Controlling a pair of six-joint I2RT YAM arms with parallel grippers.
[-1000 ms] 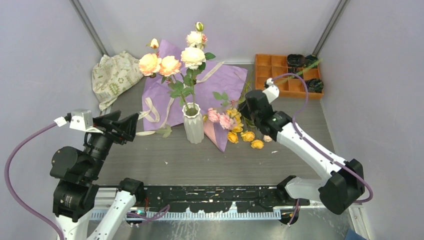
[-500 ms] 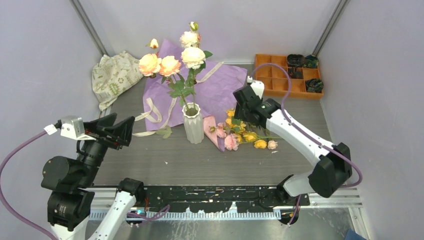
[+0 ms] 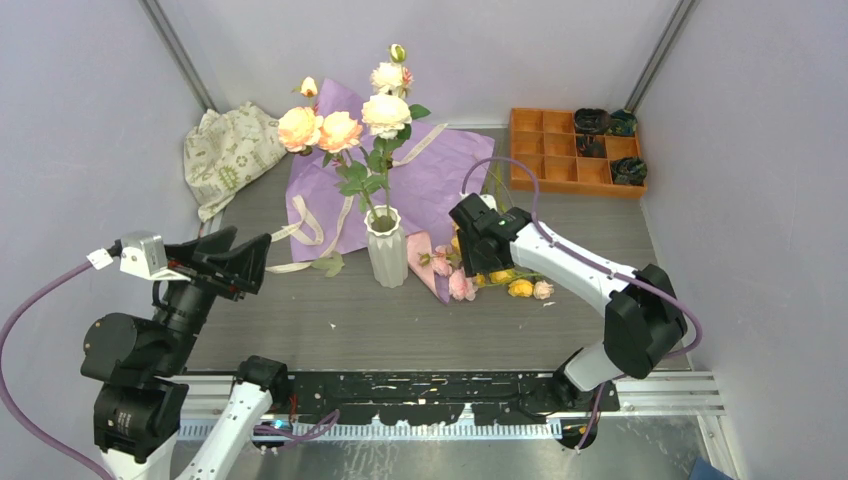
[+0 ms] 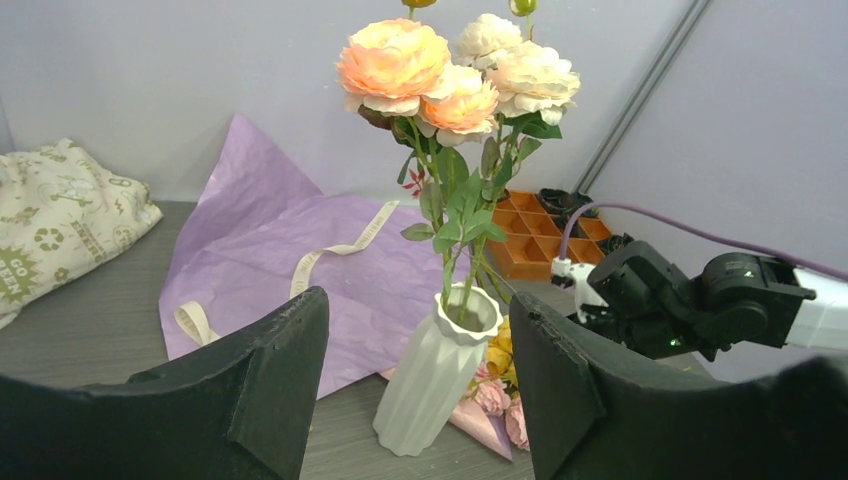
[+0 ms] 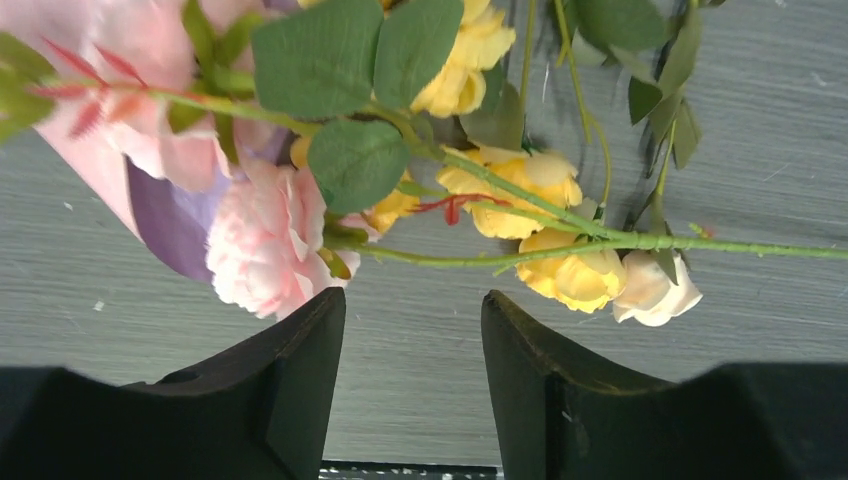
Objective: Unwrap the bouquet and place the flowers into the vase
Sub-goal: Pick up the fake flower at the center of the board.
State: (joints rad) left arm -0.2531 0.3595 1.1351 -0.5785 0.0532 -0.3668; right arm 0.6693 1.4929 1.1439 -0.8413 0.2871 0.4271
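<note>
1. Where the vase point(image 3: 386, 248) stands mid-table, we see several roses point(image 3: 385, 113) upright in it.
2. Loose blooms point(image 3: 520, 288) lie just right of it, at the paper's point(image 3: 445, 165) edge.
3. Right gripper point(image 5: 413, 310) hovers over them, jaws parted, empty.
4. Left gripper point(image 4: 418, 320) gapes wide, empty.

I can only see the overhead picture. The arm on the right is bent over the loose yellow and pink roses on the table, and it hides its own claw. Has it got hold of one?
Observer: No. Its wrist camera shows the right claw open and empty, with only grey table between the fingers.
Operator: What is nearest to it?
Observer: A long green stem crosses that view just past the fingertips, with yellow roses and a small cream rosebud beside it.
Operator: And the other arm?
Observer: The left claw is open and empty too, pointed at the white ribbed vase.
</note>
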